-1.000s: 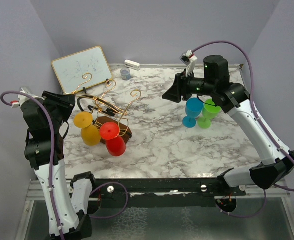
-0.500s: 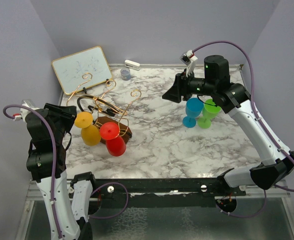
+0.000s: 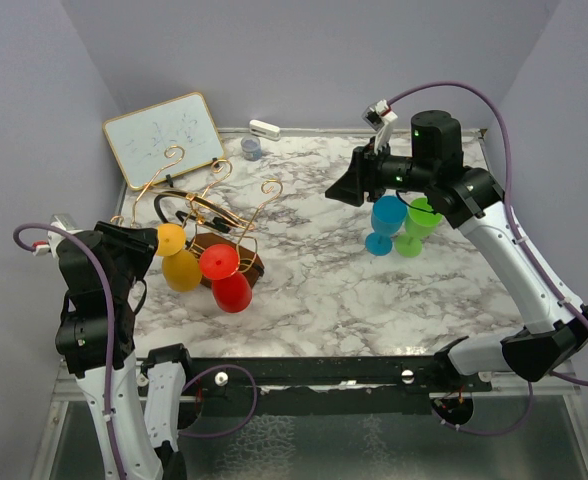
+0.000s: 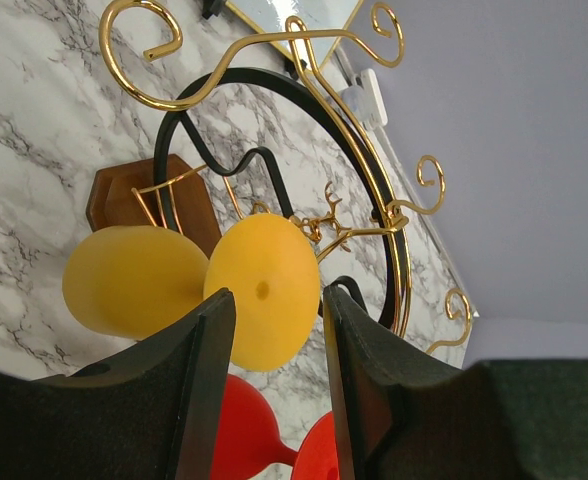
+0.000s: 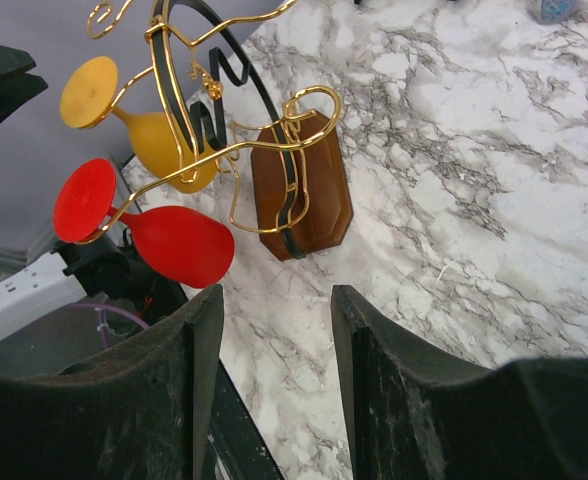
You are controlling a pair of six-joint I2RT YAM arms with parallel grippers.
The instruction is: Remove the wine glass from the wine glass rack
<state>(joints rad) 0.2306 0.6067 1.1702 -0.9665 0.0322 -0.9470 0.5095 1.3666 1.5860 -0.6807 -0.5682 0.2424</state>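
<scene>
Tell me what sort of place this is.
Probably a robot test cell: plain lilac walls box in a marble-patterned table, two robot arms stand at its near edge, and bright wine glasses hang on a gold rack.

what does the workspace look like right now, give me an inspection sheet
surface: marble-pattern table, no spills seen
job's things: wine glass rack upright; yellow glass and red glass hang on it; blue glass and green glass stand on the table side by side
clutter: whiteboard leaning at the back left; small blue-grey round item and white item at the back edge
grippers: left gripper open, fingers framing the yellow glass's foot, contact unclear; right gripper open, holding nothing
cables: purple cables loop off both arms, clear of the rack
surroundings: plain lilac walls
</scene>
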